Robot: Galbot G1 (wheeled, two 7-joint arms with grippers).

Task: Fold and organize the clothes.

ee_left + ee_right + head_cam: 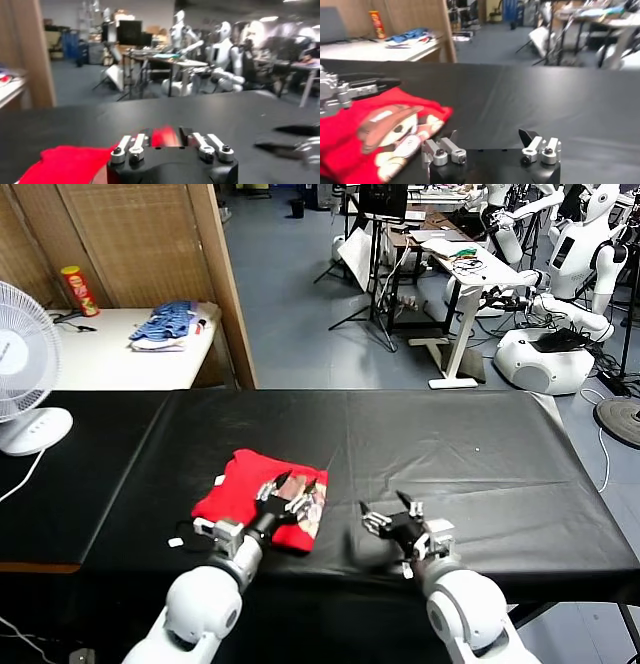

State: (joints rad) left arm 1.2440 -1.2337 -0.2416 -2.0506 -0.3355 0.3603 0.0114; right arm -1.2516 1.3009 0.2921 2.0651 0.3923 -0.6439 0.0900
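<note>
The red T-shirt [262, 498] lies folded into a compact bundle on the black table [470, 464]. Over its right edge hovers the left gripper [290, 489], fingers spread, holding nothing. Just beside it, the right gripper [392, 516] moves, wide open. Folding looks nearly done; perhaps only tidying remains.

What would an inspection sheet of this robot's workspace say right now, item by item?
Surface: black-covered table, creased.
Job's things: red T-shirt lying folded near the front edge, cartoon print facing up on its right edge.
Clutter: small white scrap beside the shirt.
Grippers: left gripper open over the shirt; right gripper open over bare cloth, holding nothing.
Cables: white fan cord on the table's left.
Surroundings: fan, side table with blue striped garments and a can, other robots behind.
</note>
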